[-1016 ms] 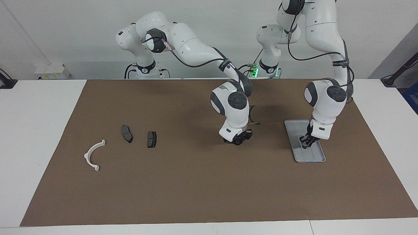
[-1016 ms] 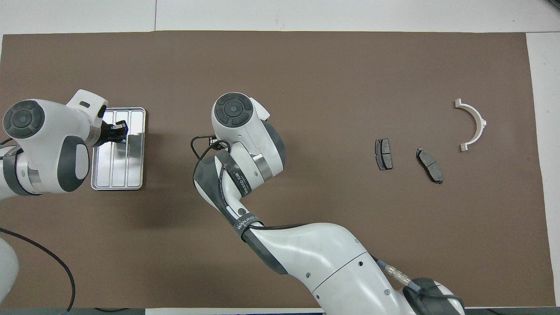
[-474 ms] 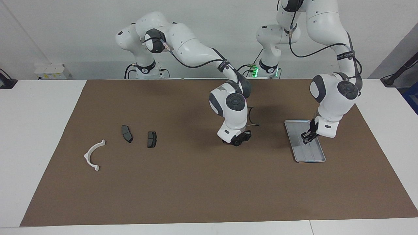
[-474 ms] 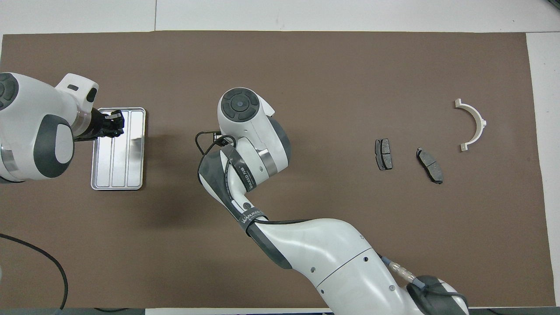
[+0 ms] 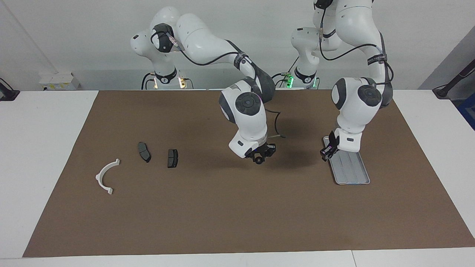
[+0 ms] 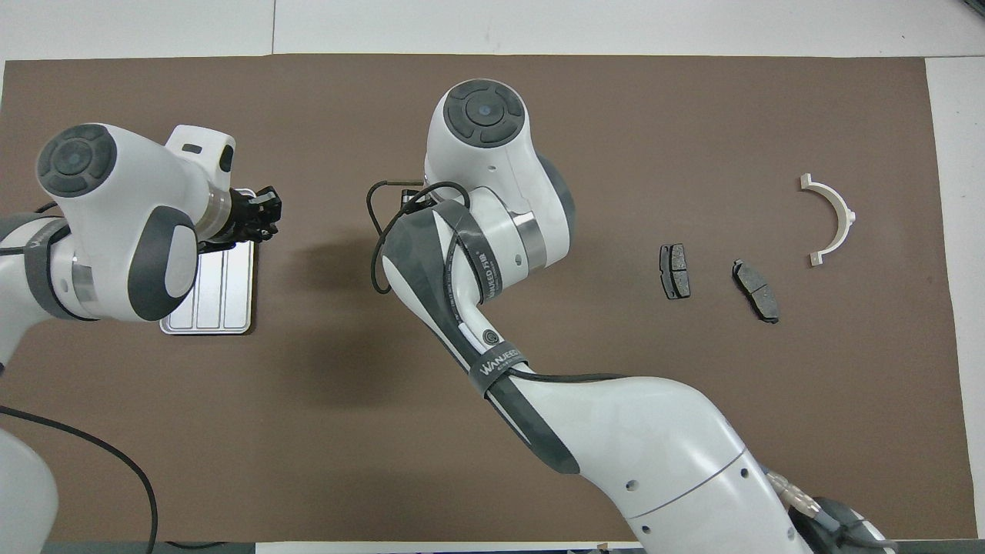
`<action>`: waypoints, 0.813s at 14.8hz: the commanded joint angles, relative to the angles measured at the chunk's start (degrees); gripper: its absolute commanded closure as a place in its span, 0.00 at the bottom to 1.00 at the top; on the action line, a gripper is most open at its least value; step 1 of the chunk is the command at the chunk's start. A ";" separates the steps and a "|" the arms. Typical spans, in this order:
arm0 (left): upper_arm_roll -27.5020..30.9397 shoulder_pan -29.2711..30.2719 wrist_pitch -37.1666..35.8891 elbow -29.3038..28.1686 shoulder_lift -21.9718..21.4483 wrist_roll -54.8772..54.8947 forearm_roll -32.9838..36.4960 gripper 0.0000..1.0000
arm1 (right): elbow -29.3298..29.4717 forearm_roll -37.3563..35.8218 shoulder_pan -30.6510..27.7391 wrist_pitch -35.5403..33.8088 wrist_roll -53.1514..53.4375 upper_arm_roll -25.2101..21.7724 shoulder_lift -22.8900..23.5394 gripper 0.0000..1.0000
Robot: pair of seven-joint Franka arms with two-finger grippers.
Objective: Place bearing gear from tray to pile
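Note:
The silver tray (image 5: 352,174) lies on the brown mat at the left arm's end; its visible ridged floor (image 6: 223,296) is bare. My left gripper (image 5: 326,152) hangs over the tray's edge toward the table's middle (image 6: 260,216), shut on a small dark part, the bearing gear, mostly hidden by the fingers. My right gripper (image 5: 259,158) hangs over the middle of the mat; the overhead view hides it under its own arm. The pile lies at the right arm's end: a white half-ring bracket (image 5: 105,176) and two dark brake pads (image 5: 144,152) (image 5: 172,158).
The brown mat (image 5: 222,215) covers most of the white table. In the overhead view the pads (image 6: 675,271) (image 6: 756,290) and the bracket (image 6: 835,219) lie apart from each other. Between the right gripper and the pile is bare mat.
My left gripper has risen out of the tray and moved to its edge toward the table's middle. My right gripper has risen a little and shifted toward the pile.

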 commanded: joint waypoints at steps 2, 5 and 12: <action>0.93 -8.05 -0.78 0.70 -1.01 -13.82 -0.75 0.96 | -1.24 0.04 -2.72 -1.63 0.00 0.97 -5.83 1.00; 0.84 -14.39 2.55 0.52 -0.92 -23.85 -0.58 0.96 | -1.68 -0.66 -5.62 -2.24 -0.61 1.68 -8.83 1.00; 0.93 -25.57 10.74 4.39 7.68 -37.33 -0.23 0.97 | -3.26 -4.87 -14.41 -8.65 -8.33 1.68 -17.61 1.00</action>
